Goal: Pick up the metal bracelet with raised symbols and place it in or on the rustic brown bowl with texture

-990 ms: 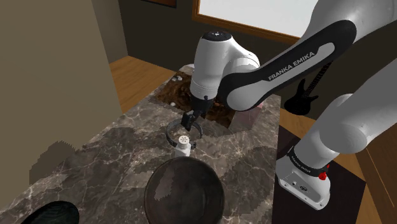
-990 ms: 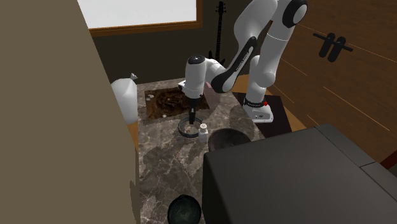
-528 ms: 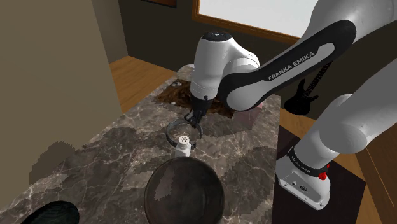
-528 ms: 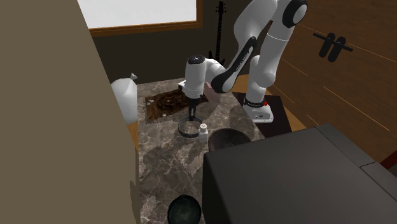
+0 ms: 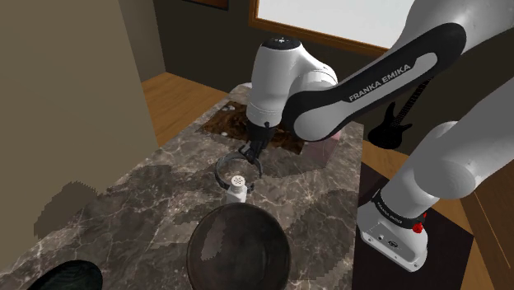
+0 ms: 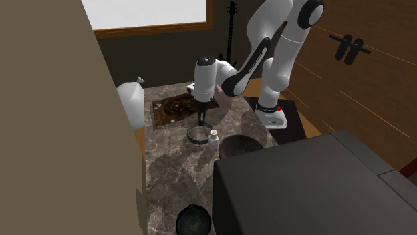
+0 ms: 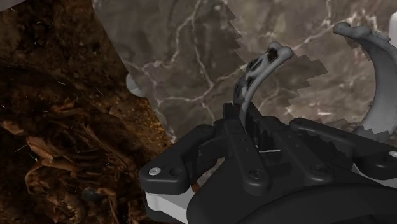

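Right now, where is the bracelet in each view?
Shoulder view: bracelet at centre, under the gripper.
Second exterior view: above centre, left of the white shaker.
Wrist view: a grey arc clasped between the fingers.
Shared landmark: the brown mat beside it.

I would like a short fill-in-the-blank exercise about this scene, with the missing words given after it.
1. The fingers are ____ on the bracelet, not open.
2. The small shaker beside the bracelet is ____ in colour.
3. The dark bowl is ____: nothing lies in it.
Missing words: shut; white; empty.
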